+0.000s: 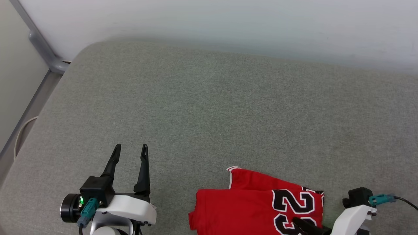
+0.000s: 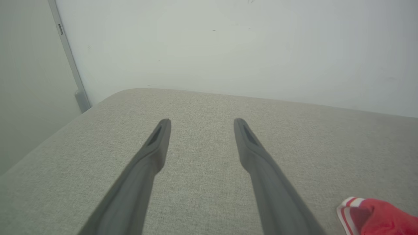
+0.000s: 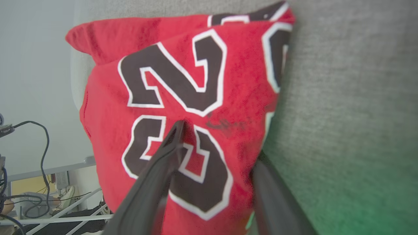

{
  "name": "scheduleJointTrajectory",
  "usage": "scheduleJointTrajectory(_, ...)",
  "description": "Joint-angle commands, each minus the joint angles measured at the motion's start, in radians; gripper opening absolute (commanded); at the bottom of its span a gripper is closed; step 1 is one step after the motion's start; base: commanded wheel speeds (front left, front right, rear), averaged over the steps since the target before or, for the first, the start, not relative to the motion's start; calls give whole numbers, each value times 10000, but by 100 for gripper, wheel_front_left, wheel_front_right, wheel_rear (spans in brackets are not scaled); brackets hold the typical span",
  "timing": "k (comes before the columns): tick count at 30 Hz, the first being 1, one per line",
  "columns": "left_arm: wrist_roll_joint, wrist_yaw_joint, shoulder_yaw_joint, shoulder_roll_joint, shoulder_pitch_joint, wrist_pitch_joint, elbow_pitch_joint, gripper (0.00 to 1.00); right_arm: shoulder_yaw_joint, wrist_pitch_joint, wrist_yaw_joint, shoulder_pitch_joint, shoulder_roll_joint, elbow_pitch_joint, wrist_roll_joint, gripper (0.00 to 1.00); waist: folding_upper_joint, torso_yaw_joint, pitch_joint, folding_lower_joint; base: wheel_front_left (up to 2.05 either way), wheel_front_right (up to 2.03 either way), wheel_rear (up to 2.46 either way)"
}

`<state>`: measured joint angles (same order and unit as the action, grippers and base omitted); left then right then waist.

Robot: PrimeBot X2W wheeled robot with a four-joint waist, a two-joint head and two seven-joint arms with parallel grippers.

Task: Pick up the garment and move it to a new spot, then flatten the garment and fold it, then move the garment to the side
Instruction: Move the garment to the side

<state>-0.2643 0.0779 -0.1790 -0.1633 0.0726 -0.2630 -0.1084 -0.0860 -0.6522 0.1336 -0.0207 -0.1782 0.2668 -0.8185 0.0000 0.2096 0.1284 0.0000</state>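
Observation:
The garment [image 1: 248, 202] lies folded into a compact red rectangle at the near right of the grey cushion, with black white-outlined numbers facing up. My right gripper [image 1: 310, 227] is at its right edge. In the right wrist view the garment [image 3: 183, 65] lies between my right gripper's [image 3: 218, 143] spread jaws: one finger rests on the numbers and the other is tucked at the fabric's edge. My left gripper [image 1: 130, 148] stands open over bare cushion, well left of the garment. The left wrist view shows my left gripper [image 2: 202, 124] empty, with a striped corner of the garment [image 2: 382, 215] at lower right.
The wide grey cushion [image 1: 209, 114] stretches back to a pale wall. A grey metal pipe [image 1: 42, 49] runs down the far left corner, and a pale cable [image 1: 23, 130] lies on the floor beside the cushion's left edge. Cables and a metal frame [image 3: 39, 195] stand beyond the near edge.

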Motion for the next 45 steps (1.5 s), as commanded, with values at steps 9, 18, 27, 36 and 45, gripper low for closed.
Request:
scheduleJointTrajectory(9, 400, -275, 325, 25, -292, -21, -237, 100, -653, -37, -39, 242, -414, -525, 487, 0, 0, -551, -686, 0, 0, 0, 0)
scheduleJointTrajectory(18, 509, -402, 433, 75, -607, -20, 202, 100, -410, -205, -36, 523, -1377, -1579, 1856, 0, 0, -2219, -878, 0, 0, 0, 0)
scheduleJointTrajectory(27, 768, -523, 343, -117, -181, -5, 803, 100, 360, -114, -36, 1438, -1784, -1940, 2755, 0, 0, -4603, 379, 0, 0, 0, 0)
scheduleJointTrajectory(36, 994, -632, 414, -734, 546, 535, 1585, 100, 688, 678, -35, 2857, -1474, -1216, 3057, 0, 0, -6178, 1817, 0, 0, 0, 0)
scheduleJointTrajectory(45, 1334, -937, 435, -1573, 1714, 1557, 2821, 100, 1613, 1962, -36, 5091, -1621, 26, 3743, 0, 0, -6513, 3738, 0, 0, 0, 0)
